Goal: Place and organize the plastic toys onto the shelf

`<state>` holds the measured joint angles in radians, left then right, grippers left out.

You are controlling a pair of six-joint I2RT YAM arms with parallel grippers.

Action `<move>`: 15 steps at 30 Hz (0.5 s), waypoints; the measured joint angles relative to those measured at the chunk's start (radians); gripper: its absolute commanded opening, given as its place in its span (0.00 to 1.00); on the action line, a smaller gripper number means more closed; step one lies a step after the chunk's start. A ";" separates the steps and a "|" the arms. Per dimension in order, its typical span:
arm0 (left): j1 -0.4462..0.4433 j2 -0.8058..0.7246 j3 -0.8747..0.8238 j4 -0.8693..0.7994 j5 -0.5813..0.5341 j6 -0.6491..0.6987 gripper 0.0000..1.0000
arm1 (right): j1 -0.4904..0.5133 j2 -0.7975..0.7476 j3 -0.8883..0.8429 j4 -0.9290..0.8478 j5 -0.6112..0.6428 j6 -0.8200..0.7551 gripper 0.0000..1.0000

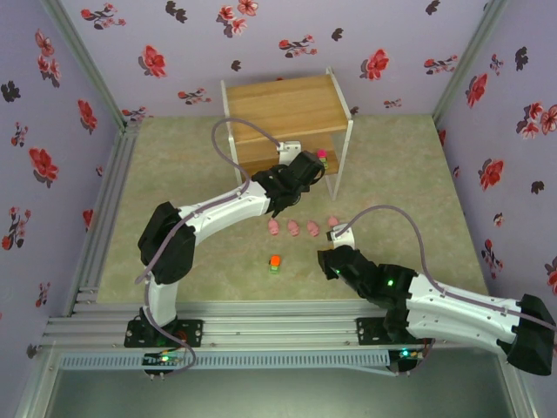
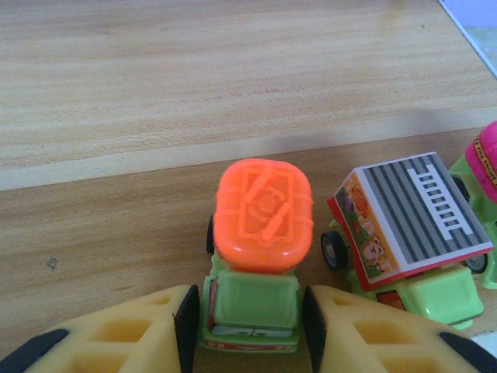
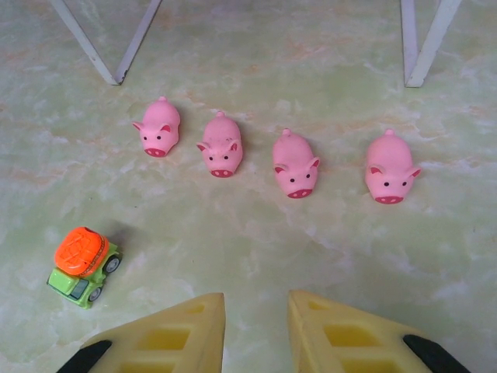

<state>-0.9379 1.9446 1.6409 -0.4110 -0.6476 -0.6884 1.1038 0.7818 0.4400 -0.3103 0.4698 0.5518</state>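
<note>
- The left fingers [image 2: 132, 330] are inside the bottom level of the shelf [image 1: 283, 104].
- One orange-top truck [image 2: 264, 214] stands on the bottom board, right between those fingers.
- The fingers sit very close on both sides of its green front. I cannot tell if they squeeze it or not.
- A grey-top truck [image 2: 423, 206] stands just beside it, and a pink-top toy [image 2: 485, 159] peeks in past that one.
- The right fingers [image 3: 171, 334] hang over the counter [image 1: 174, 174]. They are pulled close together and hold nothing.
- Four pink pigs [image 3: 221, 146] sit in a row on the counter, in front of the shelf legs, with their snouts facing the right fingers.
- A second orange truck [image 3: 81, 264] stands on the counter near the pigs, on the side closer to the arms.
</note>
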 measured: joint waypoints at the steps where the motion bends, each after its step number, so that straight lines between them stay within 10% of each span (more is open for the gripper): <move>1: -0.001 0.000 0.000 0.000 0.000 0.000 0.44 | 0.000 0.000 0.000 0.000 0.000 -0.001 0.28; 15: -0.041 -0.027 -0.032 0.015 -0.023 0.003 0.44 | 0.000 0.003 -0.002 0.000 0.000 -0.003 0.30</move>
<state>-0.9787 1.9171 1.6085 -0.3958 -0.6704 -0.6849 1.1038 0.7853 0.4381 -0.3099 0.4698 0.5491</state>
